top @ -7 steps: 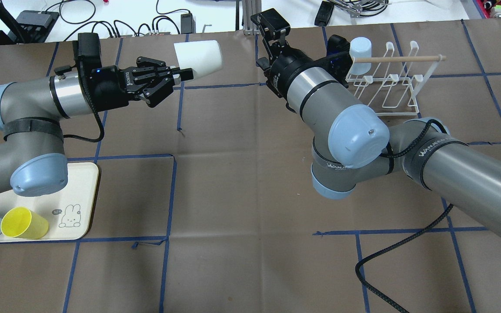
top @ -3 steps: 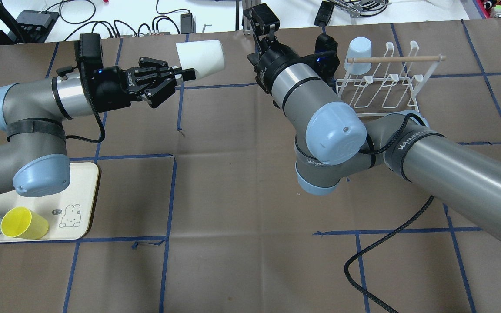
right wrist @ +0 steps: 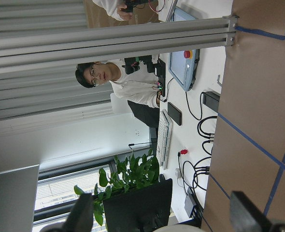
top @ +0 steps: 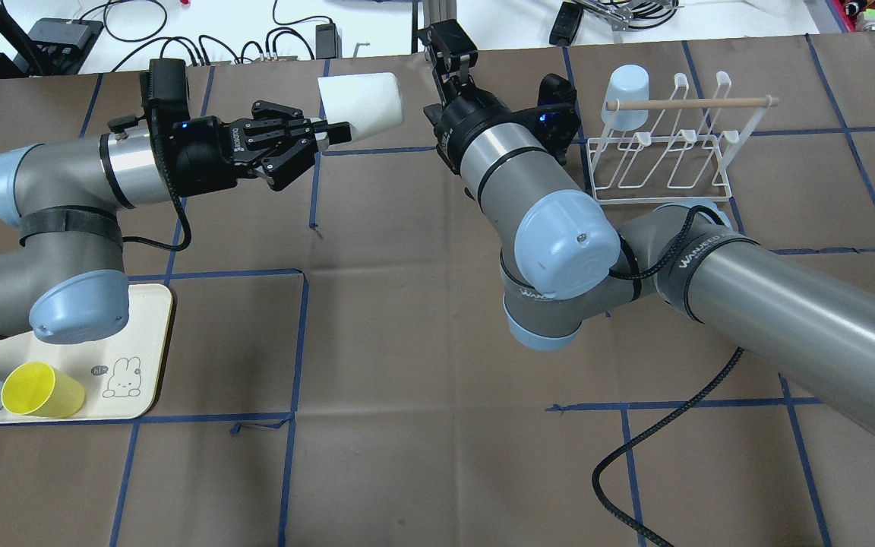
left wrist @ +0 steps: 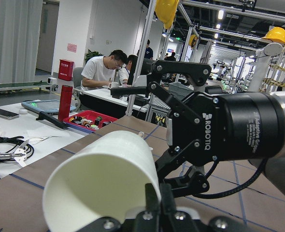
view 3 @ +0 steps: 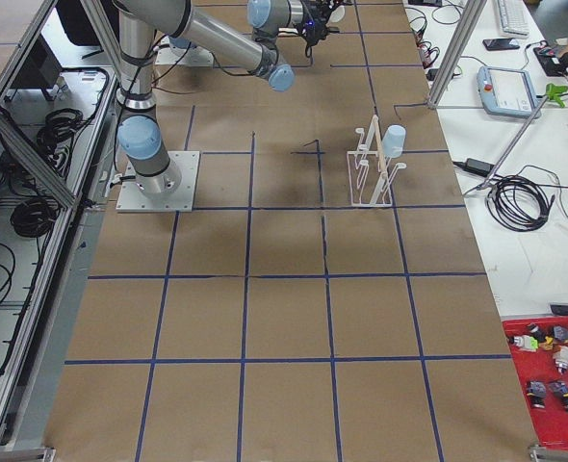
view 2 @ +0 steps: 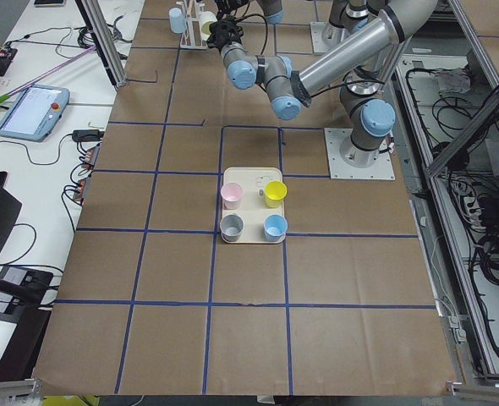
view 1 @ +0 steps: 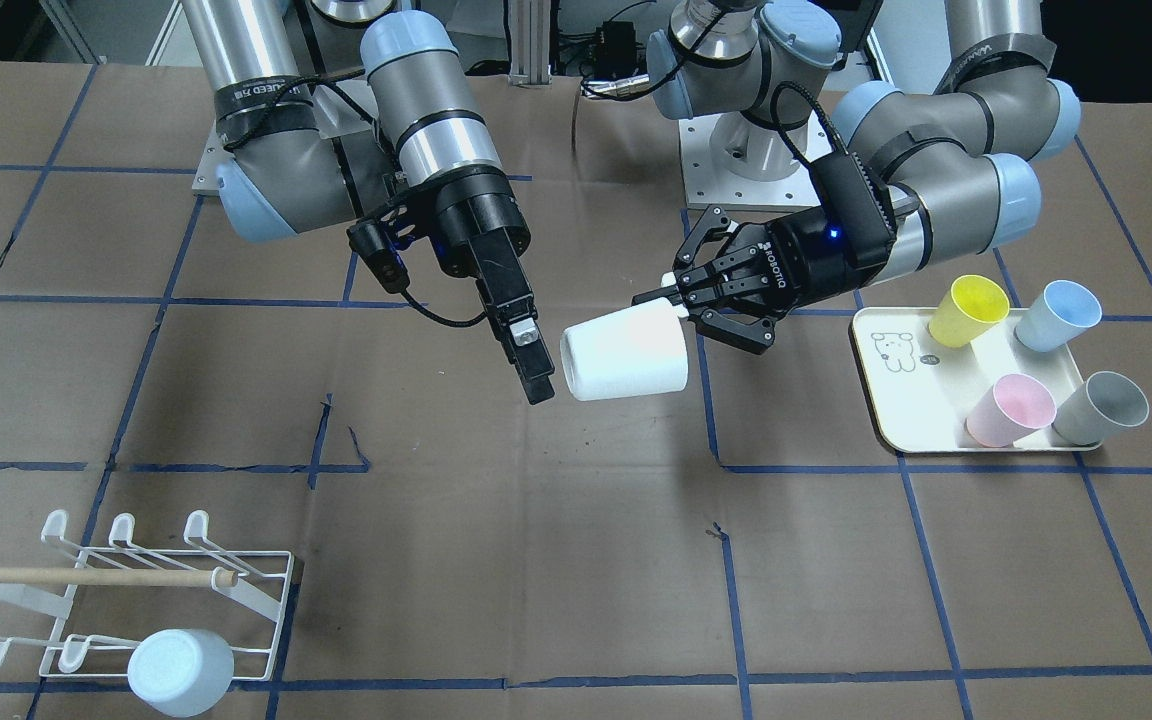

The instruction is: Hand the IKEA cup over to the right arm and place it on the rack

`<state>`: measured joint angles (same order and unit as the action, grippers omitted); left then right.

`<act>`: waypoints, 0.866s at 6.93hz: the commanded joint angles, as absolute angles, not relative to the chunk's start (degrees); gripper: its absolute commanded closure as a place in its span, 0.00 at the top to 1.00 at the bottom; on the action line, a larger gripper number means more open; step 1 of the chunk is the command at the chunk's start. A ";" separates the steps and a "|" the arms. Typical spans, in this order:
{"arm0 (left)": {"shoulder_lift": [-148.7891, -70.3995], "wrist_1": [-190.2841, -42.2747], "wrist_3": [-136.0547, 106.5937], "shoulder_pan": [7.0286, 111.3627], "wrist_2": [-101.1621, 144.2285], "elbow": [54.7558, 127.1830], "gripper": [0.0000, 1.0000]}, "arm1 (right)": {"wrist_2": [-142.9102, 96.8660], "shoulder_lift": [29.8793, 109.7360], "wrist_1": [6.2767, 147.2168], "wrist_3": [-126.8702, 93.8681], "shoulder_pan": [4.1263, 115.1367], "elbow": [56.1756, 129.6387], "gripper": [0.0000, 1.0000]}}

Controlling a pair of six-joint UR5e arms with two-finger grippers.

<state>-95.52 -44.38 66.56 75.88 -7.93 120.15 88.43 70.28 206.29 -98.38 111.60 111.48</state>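
1. Across the bench from the robot, I see the white cup (view 1: 624,352) up in the air between the two arms. The left gripper (view 1: 678,303) pinches one end with its fingers. The right gripper (view 1: 536,378) hangs just beside the other end and has not taken it.
2. From above, the white cup lies on its side. Its long way runs level, from arm to arm. The rack (top: 661,148) stands well apart and holds one pale blue cup (top: 627,95).
3. From the left end, four cups stand on the tray (view 2: 253,210). The arms are too small to judge.
4. From the right end, the rack has free prongs.
5. From the left wrist, the fingers nip the cup's rim. So I think the open mouth faces the left arm and the bottom faces the right.
6. From the right wrist, the right fingers (right wrist: 246,220) stand wide apart. I judge the hand-over and the racking are both left to do.
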 commanded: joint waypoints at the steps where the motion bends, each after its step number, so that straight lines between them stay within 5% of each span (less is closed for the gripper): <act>1: -95.36 -44.38 66.36 75.94 -8.00 120.06 0.00 | 88.59 69.70 206.28 -98.79 112.32 111.53 0.98; 6: -95.27 -44.38 66.27 75.94 -8.00 119.88 0.01 | 89.21 69.79 204.44 -101.86 114.34 110.31 0.98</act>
